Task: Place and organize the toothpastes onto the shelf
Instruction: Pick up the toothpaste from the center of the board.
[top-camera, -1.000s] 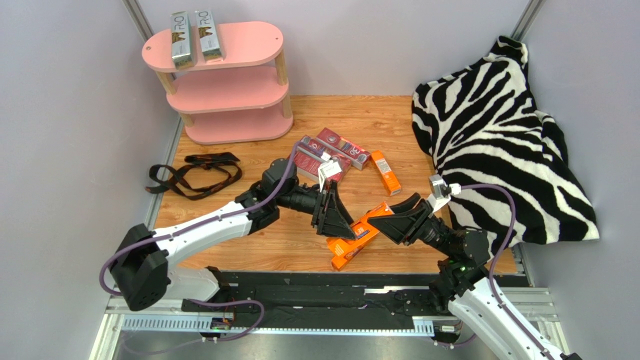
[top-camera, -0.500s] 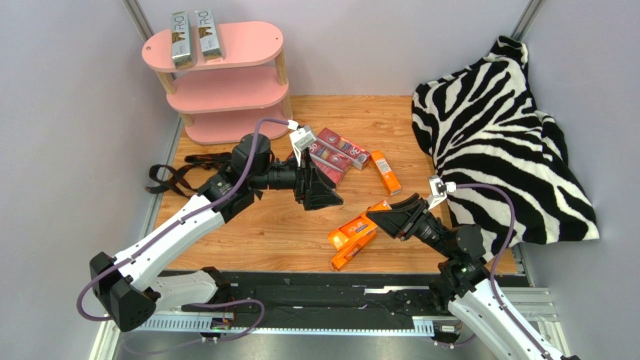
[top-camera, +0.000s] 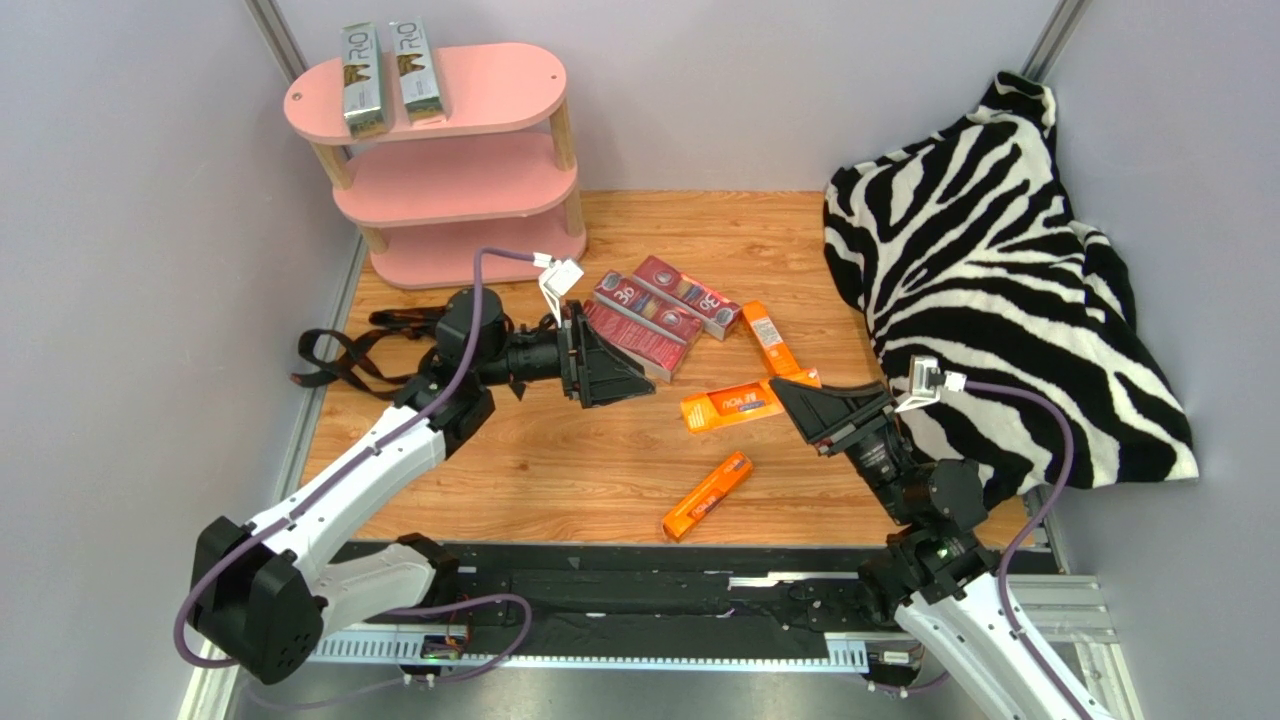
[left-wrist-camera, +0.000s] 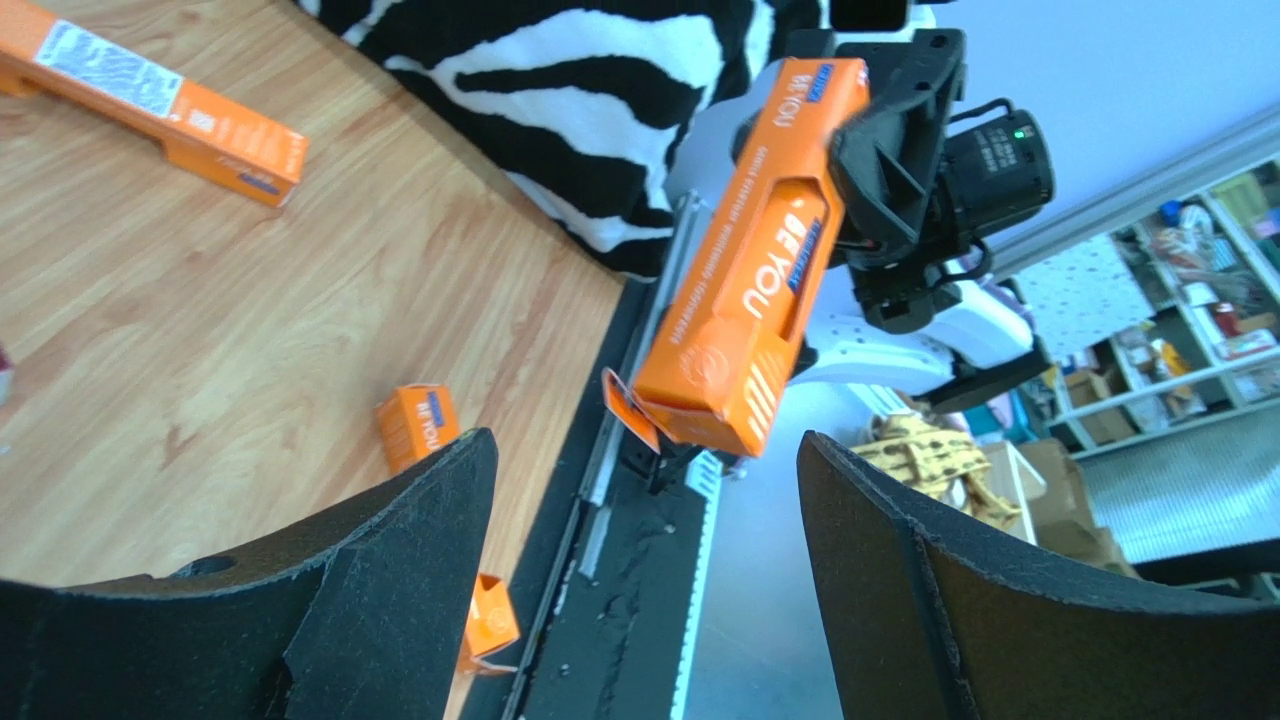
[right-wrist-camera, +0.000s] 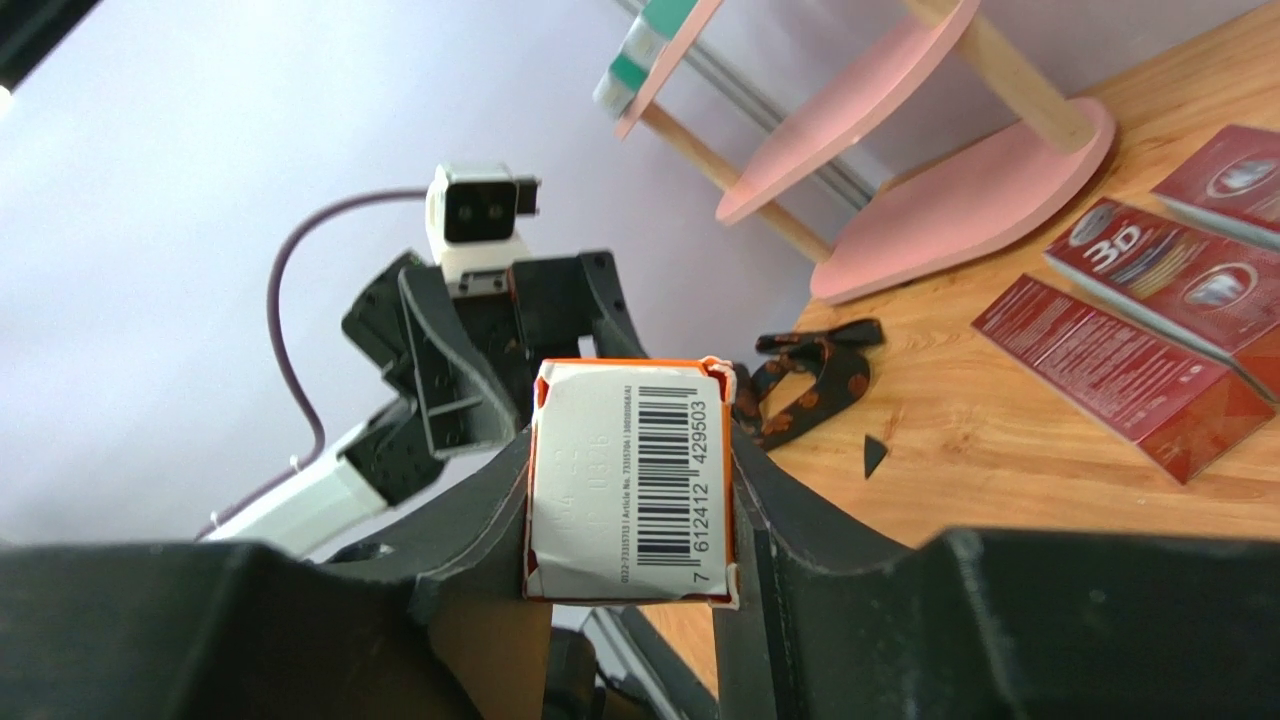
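**Wooden surface in a grey booth, one orange toothpaste held up between two arms**

A pale wooden surface (top-camera: 601, 465) sat between plain grey walls (top-camera: 150, 300). A large zebra-print cloth (top-camera: 1007, 255) was heaped along its right side. At the far left corner stood the pink three-tier shelf (top-camera: 481, 180), with two silver-grey cartons (top-camera: 388, 71) lying side by side on its top board.

The right claw (top-camera: 796, 399) was clamped on one end of an orange carton (top-camera: 732, 405), holding it off the wood with its free end pointing left. The left claw (top-camera: 616, 365) faced it from a little way off, its fingers apart and nothing between them.

This looked like a handover, since the shelf stood well away from the right arm. The next move probably called for bringing the carton's free end between the left fingers, which would need to close before the right claw let go.

The dark red cartons (top-camera: 649, 312) lay clustered mid-surface. A second orange carton (top-camera: 769, 342) lay just beside them, and a third (top-camera: 706, 495) lay nearer the arm bases. A black strap (top-camera: 383, 348) lay at the left edge.
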